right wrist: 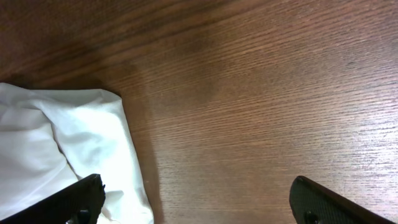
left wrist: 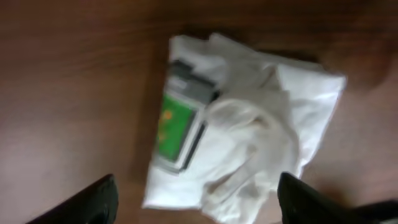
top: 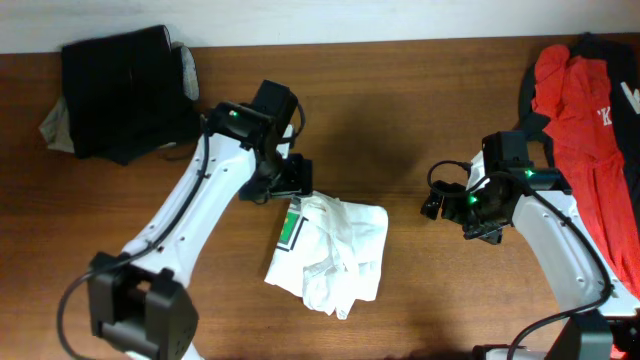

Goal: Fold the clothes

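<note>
A white T-shirt (top: pixel 335 250) lies crumpled in a loose bundle on the wooden table, its green-and-black mark (top: pixel 290 233) facing up at its left edge. It also shows in the left wrist view (left wrist: pixel 249 130) and at the left of the right wrist view (right wrist: pixel 68 143). My left gripper (top: pixel 292 180) is open and empty, just above the shirt's top left corner. My right gripper (top: pixel 440 200) is open and empty over bare wood, to the right of the shirt.
A black folded garment (top: pixel 125 90) lies at the back left with a grey cloth (top: pixel 55 125) under its edge. A red-and-black garment (top: pixel 590 110) is piled at the right edge. The table (top: pixel 400 100) is brown wood.
</note>
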